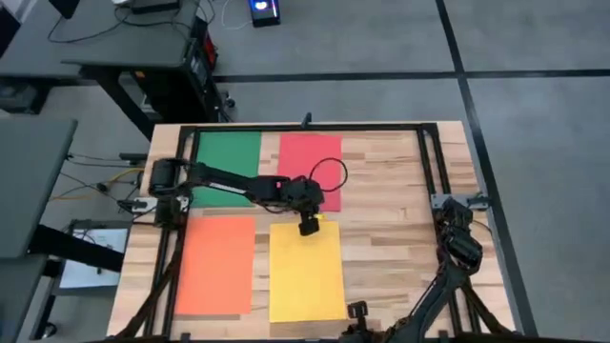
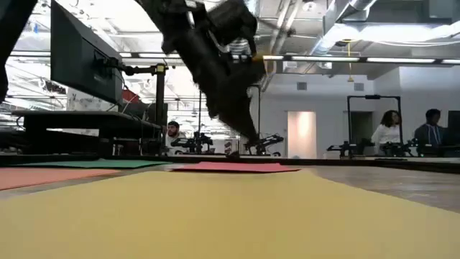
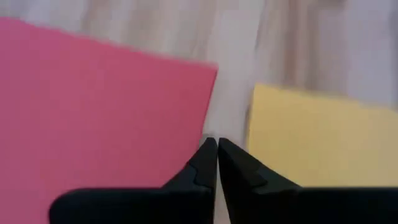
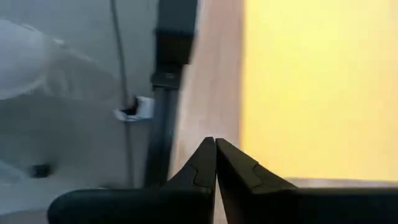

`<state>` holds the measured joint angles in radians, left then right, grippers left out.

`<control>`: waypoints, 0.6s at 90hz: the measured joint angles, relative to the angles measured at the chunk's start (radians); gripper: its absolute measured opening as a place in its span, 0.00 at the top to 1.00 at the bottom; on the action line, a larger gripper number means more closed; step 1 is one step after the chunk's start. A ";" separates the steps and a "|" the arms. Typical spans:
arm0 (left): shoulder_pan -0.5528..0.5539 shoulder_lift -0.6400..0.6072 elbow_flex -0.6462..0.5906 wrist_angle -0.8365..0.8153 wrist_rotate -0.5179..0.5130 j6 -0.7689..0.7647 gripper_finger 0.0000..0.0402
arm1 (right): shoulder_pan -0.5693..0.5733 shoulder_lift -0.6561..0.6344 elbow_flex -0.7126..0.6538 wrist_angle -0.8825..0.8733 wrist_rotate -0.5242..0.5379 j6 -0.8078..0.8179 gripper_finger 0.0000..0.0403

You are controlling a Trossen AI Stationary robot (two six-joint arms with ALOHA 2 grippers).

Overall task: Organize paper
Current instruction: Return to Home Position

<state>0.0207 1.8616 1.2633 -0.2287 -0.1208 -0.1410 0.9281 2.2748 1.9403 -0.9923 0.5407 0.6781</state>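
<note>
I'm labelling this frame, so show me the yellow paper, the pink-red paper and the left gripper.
yellow paper point(image 1: 307, 276), high view, middle of the sheet.
pink-red paper point(image 1: 310, 152), high view, upper middle of the sheet.
left gripper point(image 3: 217, 143), left wrist view, between its shut fingertips.

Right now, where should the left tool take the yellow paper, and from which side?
Probably its far short edge, from the pink-red paper's side: the yellow paper lies flat, so only an edge gives purchase, and the left tool hangs there.

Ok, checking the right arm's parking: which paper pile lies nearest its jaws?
The yellow paper: it alone shows in the right wrist view; the orange, green and pink-red papers lie farther off.
</note>
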 joint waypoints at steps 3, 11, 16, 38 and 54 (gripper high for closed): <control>-0.005 -0.033 0.000 -0.009 0.000 -0.002 1.00 | 0.006 -0.008 0.016 -0.054 0.031 0.001 1.00; -0.033 -0.134 0.000 -0.008 0.000 0.021 1.00 | 0.020 -0.055 0.035 -0.149 0.131 0.001 1.00; -0.060 -0.205 0.002 -0.003 0.000 0.045 1.00 | 0.026 -0.103 0.031 -0.192 0.190 0.002 1.00; -0.251 -0.501 -0.012 0.005 -0.165 0.149 1.00 | 0.010 -0.366 -0.062 -0.238 0.356 -0.054 1.00; -0.436 -0.674 -0.157 0.067 -0.357 0.207 1.00 | 0.004 -0.630 -0.280 -0.207 0.481 -0.028 1.00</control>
<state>-0.4149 1.1873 1.1060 -0.1614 -0.4779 0.0658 0.9325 1.6453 1.6604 -1.1994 1.0219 0.6499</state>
